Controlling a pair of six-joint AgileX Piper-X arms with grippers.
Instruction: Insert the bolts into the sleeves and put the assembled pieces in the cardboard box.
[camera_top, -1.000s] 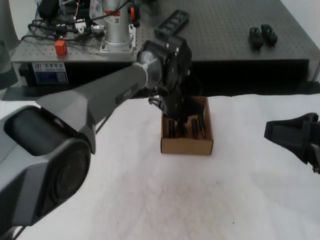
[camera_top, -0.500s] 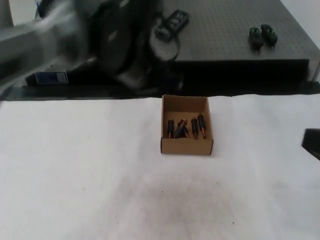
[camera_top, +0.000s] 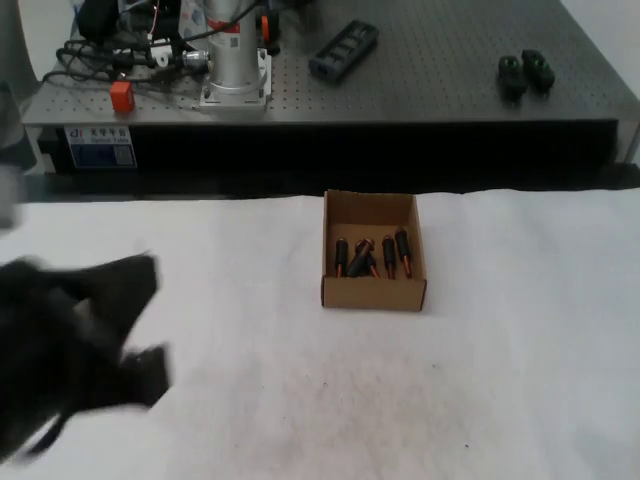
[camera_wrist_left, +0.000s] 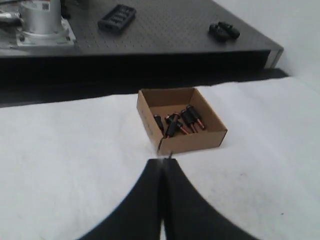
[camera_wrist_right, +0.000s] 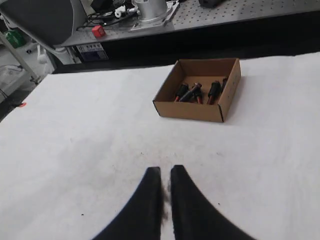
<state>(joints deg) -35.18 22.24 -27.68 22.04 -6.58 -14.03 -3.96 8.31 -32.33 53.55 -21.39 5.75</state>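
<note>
A lab: perforated optical breadboard (camera_top: 450, 70), tangled cables (camera_top: 120, 50), metal post mount (camera_top: 235, 65).

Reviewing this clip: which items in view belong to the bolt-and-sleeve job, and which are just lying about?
Job:
- cardboard box
- assembled pieces lying inside it
- left hand and right hand, both shut, empty, apart from the box

Lying about, on the perforated bench behind:
- black tray
- two black-and-green parts
- orange block
- metal post
- cables
</note>
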